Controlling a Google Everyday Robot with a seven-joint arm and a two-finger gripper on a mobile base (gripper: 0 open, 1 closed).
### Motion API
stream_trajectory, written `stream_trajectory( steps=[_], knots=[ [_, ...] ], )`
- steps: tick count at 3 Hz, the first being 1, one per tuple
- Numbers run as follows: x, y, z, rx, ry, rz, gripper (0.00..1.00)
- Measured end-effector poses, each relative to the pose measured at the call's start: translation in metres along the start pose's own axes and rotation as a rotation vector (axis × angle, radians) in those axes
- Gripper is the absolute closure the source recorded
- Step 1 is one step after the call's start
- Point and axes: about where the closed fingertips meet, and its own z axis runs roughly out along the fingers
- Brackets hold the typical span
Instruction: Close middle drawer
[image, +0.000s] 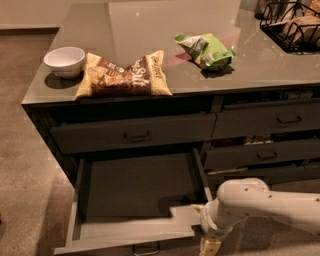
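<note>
The middle drawer (137, 187) is pulled far out of the left cabinet. Its long pale grey box is empty, and its front (125, 236) lies near the bottom edge, with the small bar handle (146, 247) partly cut off. My white arm (260, 202) reaches in from the right. My gripper (209, 245) sits at the drawer front's right corner, at the bottom edge and partly out of view. It seems to be right against the corner; contact is unclear.
The top drawer (132, 132) above is shut. More drawers (265, 155) stand to the right. On the counter (150, 30) are a white bowl (64, 61), a brown chip bag (124, 75), a green bag (206, 50) and a black wire basket (292, 25). Carpet floor lies to the left.
</note>
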Motion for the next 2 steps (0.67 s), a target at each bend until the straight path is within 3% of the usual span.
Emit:
stream_trajectory(
  steps=[1,2],
  knots=[
    [-0.007,0.005,0.045,-0.020,0.013,-0.058,0.00],
    [-0.014,-0.002,0.078,-0.039,0.013,-0.075,0.19]
  ],
)
